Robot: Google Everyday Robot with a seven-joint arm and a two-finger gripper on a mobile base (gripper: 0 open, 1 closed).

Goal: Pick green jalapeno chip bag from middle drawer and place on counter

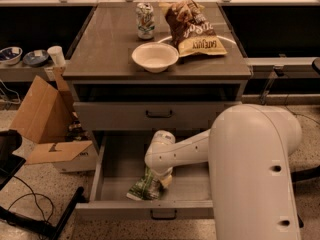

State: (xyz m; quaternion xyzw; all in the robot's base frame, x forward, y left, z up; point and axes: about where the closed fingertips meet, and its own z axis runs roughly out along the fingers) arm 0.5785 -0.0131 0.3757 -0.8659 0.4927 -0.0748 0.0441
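Note:
The green jalapeno chip bag (144,188) lies crumpled on the grey floor of the open drawer (122,160), near its front edge. My gripper (161,178) reaches down into the drawer from the right and sits right on the bag's upper right end. The white arm (190,151) hides the drawer's right half. The counter (105,44) is the grey-brown top of the cabinet, above and behind.
On the counter stand a white bowl (155,57), a can (145,20) and a large brown and yellow chip bag (195,29). A closed drawer (159,114) sits above the open one. Cardboard boxes (45,119) stand on the floor at the left.

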